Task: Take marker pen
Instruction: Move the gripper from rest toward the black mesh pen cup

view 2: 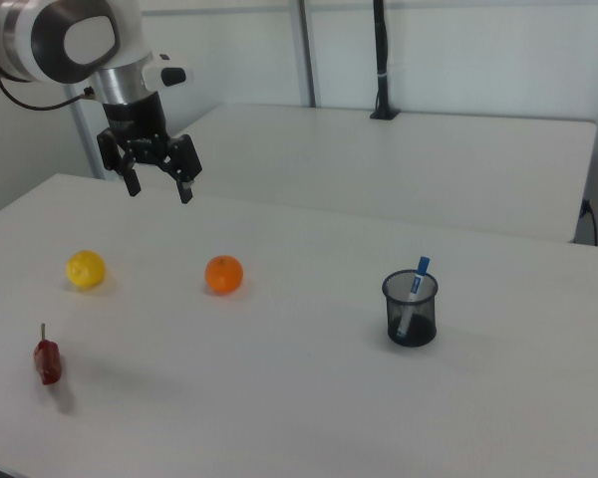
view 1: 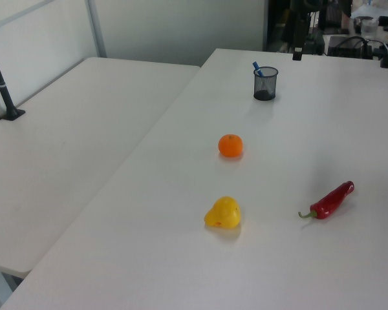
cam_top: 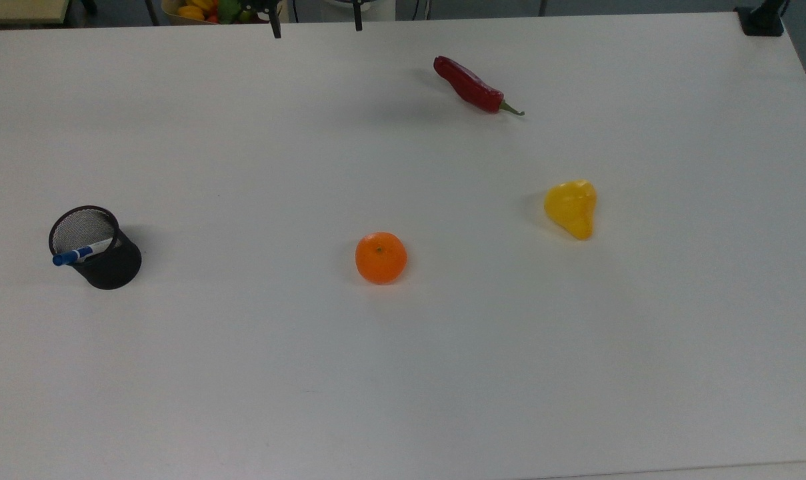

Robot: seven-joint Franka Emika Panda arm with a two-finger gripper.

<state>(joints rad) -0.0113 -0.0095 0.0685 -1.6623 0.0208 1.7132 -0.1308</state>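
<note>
Slim white-barrelled marker pen w/ blue cap stands tilted inside a black wire-mesh cup; in the top view the capped end pokes over the cup rim toward 8 o'clock. In the right view it leans w/ cap up, tipped toward 1 o'clock, lower end at the cup bottom. In the left view, just the blue top shows above the cup.

My gripper hangs in the air w/ fingers spread apart, holding nothing, over the back part of the white table; in the right view it's well apart from the pen, up at approx 10 o'clock from the cup. In the top view its two fingertips show at the 12 o'clock edge.

Table is plain white, matte. A second white table abuts it on the left view's left; pale wall panels behind. Black clamp post stands on that second table.

Top view: round orange near centre, yellow bell pepper at 3 o'clock from it, red chilli pepper at 1 o'clock. Cup sits well apart at 9 o'clock, nothing touching it. Wide bare tabletop around the cup on all sides; the 6 o'clock half of the table is open.
</note>
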